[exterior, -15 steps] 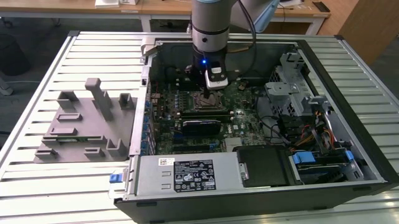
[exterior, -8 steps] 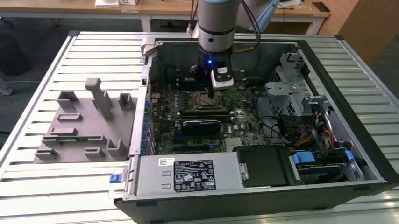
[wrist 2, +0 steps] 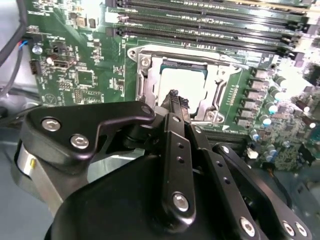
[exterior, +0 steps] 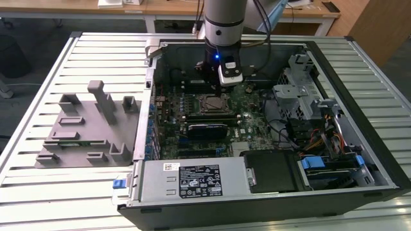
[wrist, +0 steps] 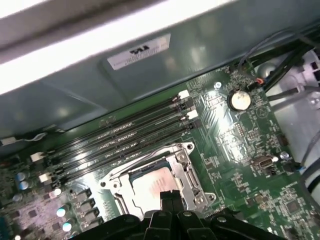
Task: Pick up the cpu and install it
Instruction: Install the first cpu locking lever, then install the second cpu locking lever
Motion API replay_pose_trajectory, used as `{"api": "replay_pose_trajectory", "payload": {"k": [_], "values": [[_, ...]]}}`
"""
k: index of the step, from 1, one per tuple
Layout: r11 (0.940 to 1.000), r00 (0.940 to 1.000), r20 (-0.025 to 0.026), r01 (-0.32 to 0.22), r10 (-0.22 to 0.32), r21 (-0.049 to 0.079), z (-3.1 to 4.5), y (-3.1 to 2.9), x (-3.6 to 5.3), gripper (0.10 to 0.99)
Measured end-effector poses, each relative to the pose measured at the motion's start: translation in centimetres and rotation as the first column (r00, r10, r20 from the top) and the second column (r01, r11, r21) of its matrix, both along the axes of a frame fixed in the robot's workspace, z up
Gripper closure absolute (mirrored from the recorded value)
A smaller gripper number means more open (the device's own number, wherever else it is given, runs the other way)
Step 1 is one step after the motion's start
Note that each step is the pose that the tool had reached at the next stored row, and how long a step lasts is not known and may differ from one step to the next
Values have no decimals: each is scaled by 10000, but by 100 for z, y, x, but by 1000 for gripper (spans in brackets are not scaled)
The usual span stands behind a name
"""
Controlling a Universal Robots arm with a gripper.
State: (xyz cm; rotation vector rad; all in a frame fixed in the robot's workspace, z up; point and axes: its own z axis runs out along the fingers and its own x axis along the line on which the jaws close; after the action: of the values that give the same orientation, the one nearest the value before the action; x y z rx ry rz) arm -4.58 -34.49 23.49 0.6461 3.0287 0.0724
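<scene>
Your cpu [wrist 2: 184, 86] already lies flat inside the socket [wrist 2: 145, 80] on the motherboard [wrist 2: 80, 60], its pale metal top facing up and framed by the socket's metal bracket. In both wrist views it sits square in that frame, with the row of long memory slots [wrist: 125, 135] running along one side of the socket, just beside it.

The relation to mind is this: the gripper [wrist 2: 175, 97] hangs almost straight over the chip, its dark fingertips [wrist: 170, 197] drawn together into one narrow point with no gap showing between them. They hold nothing that you can see. Whether the tips touch the chip's top or hover just above it, you cannot tell. Being square, the chip gives you no long axis to line up with; its edges run parallel to the memory slots.

In the exterior view you see the arm [exterior: 222, 19] reaching down into the open computer case [exterior: 359, 96] lying on the slatted table [exterior: 51, 67], with the socket [exterior: 215, 103] just below the wrist, and a grey holder block [exterior: 83, 130] well apart on the exterior view's left. That view gives the overall placement, but the chip's seating is too small to judge there. The second wrist view shows the tips over the chip's near edge; the first wrist view shows the bracket's far corners and a coin battery [wrist: 239, 100].
</scene>
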Motion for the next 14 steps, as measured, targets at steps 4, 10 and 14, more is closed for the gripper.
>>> {"api": "replay_pose_trajectory", "payload": {"k": [4, 10, 14], "values": [[10000, 10000, 2, 0, 0, 3, 13, 0, 0, 980], [10000, 10000, 0, 0, 0, 1, 19, 0, 0, 980], [10000, 10000, 0, 0, 0, 0, 19, 0, 0, 980]]}}
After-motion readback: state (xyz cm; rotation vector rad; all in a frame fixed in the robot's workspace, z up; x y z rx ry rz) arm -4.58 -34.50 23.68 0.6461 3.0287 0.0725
